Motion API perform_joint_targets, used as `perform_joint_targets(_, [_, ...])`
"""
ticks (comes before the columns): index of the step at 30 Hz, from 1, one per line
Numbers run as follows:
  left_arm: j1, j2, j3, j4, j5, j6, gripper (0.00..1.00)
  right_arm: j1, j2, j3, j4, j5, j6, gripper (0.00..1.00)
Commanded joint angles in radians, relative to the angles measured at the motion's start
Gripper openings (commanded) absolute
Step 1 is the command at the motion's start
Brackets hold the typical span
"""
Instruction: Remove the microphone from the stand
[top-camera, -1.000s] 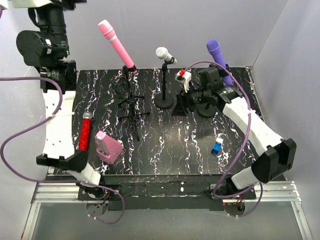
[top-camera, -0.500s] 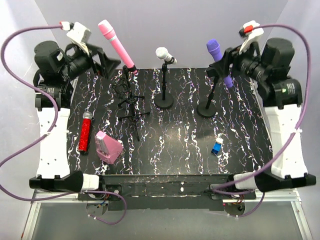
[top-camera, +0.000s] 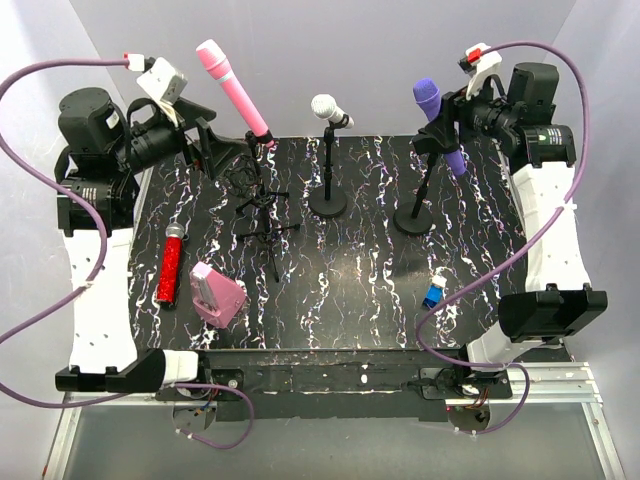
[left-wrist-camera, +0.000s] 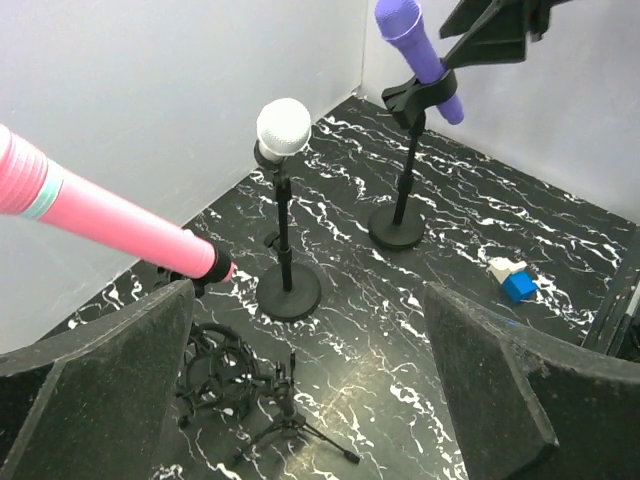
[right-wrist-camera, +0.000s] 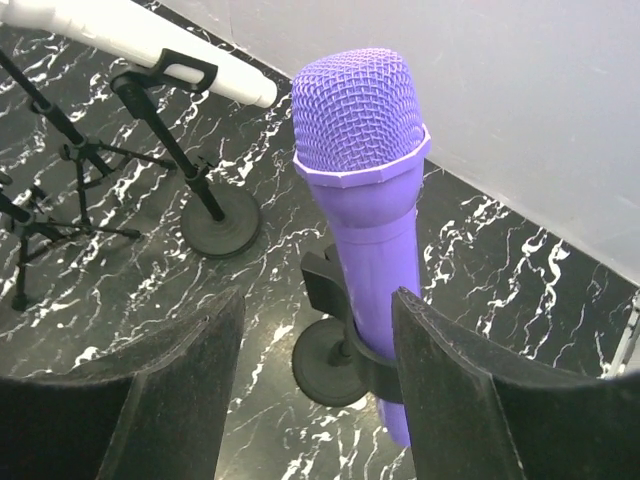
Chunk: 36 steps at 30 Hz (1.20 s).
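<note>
Top external view is showing both arms standing tall along the side edges of the desk (top-camera: 350, 285). Each white forearm is running up its edge of the frame, and each wrist is bending inward at the top. The right arm (top-camera: 545, 215) is reaching leftward from the upper right corner, holding the right fingers (top-camera: 447, 128) level with the purple mic (top-camera: 431, 102). That mic is sitting tilted in its stand (top-camera: 414, 219), head up and to the left, in the upper right part of the frame, at the far right of the desk. Right wrist view is showing the fingers spread apart with the mic's body rising between them. A gap is showing on the left side, while the right finger is overlapping the mic's lower body, and I cannot tell whether it is touching. They are not clenching on it.

The left arm (top-camera: 95, 255) is mirroring this pose at the upper left, its wrist pointing rightward and the left fingers (top-camera: 213, 146) hanging just beside the pink mic (top-camera: 235, 92) on its tripod (top-camera: 262, 210). Left wrist view is showing those fingers spread wide, grasping nothing. That camera is looking down across the desk toward the white mic (top-camera: 330, 108) at the middle and the purple one beyond it, at the upper right of that frame. A red mic (top-camera: 168, 262), a pink box (top-camera: 217, 293) and a small blue block (top-camera: 434, 296) are lying on the desk.
</note>
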Motion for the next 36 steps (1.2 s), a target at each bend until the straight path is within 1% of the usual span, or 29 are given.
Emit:
perform_joint_targets(1, [-0.022,0.042,0.085,-0.019,0.023,-0.051,0.98,-0.009,0.014,-0.053,0.186,-0.055,-0.125,0.67])
perform_joint_targets(4, [-0.023,0.077,0.128,-0.028,0.016,-0.029,0.98,-0.009,0.034,-0.095,0.273,-0.043,-0.174,0.64])
perform_joint_targets(9, [-0.023,0.131,0.198,-0.042,0.02,-0.026,0.98,-0.009,0.011,-0.21,0.404,-0.056,-0.241,0.59])
perform_joint_targets(10, [-0.023,0.137,0.2,-0.045,0.02,-0.018,0.98,-0.009,0.008,-0.225,0.416,-0.067,-0.252,0.57])
perform_joint_targets(11, [-0.023,0.146,0.206,-0.05,0.019,-0.006,0.98,-0.009,0.007,-0.237,0.422,-0.075,-0.255,0.51])
perform_joint_targets(12, [-0.023,0.152,0.207,-0.059,0.011,0.008,0.98,-0.009,0.007,-0.242,0.421,-0.095,-0.254,0.43])
perform_joint_targets(13, [-0.023,0.158,0.214,-0.071,-0.001,0.032,0.98,-0.009,0.005,-0.244,0.412,-0.115,-0.251,0.37])
perform_joint_targets(16, [-0.023,0.194,0.255,-0.131,-0.049,0.109,0.98,-0.009,-0.032,-0.27,0.404,-0.182,-0.26,0.21])
perform_joint_targets(19, [-0.034,0.229,0.313,-0.182,-0.104,0.178,0.98,-0.009,-0.126,-0.345,0.43,-0.263,-0.257,0.12])
perform_joint_targets(21, [-0.051,0.252,0.355,-0.222,-0.135,0.23,0.98,-0.006,-0.188,-0.383,0.433,-0.332,-0.238,0.08])
perform_joint_targets(23, [-0.065,0.261,0.37,-0.226,-0.13,0.279,0.98,0.006,-0.239,-0.409,0.439,-0.389,-0.185,0.04])
perform_joint_targets(25, [-0.071,0.252,0.359,-0.205,-0.098,0.29,0.98,0.04,-0.283,-0.437,0.439,-0.423,-0.16,0.02])
perform_joint_targets(28, [-0.072,0.231,0.33,-0.168,-0.012,0.241,0.98,0.147,-0.337,-0.469,0.406,-0.376,-0.183,0.01])
perform_joint_targets(31, [-0.072,0.182,0.257,-0.14,0.074,0.093,0.98,0.267,-0.36,-0.475,0.378,-0.302,-0.192,0.01])
perform_joint_targets(33, [-0.072,0.114,0.156,-0.139,0.201,0.104,0.98,0.331,-0.368,-0.484,0.378,-0.262,-0.157,0.01])
perform_joint_targets(35, [-0.074,0.033,0.01,-0.079,0.259,0.095,0.98,0.356,-0.375,-0.518,0.398,-0.242,-0.094,0.01])
perform_joint_targets(36, [-0.077,0.013,-0.036,-0.058,0.276,0.092,0.98,0.359,-0.381,-0.541,0.412,-0.233,-0.065,0.01])
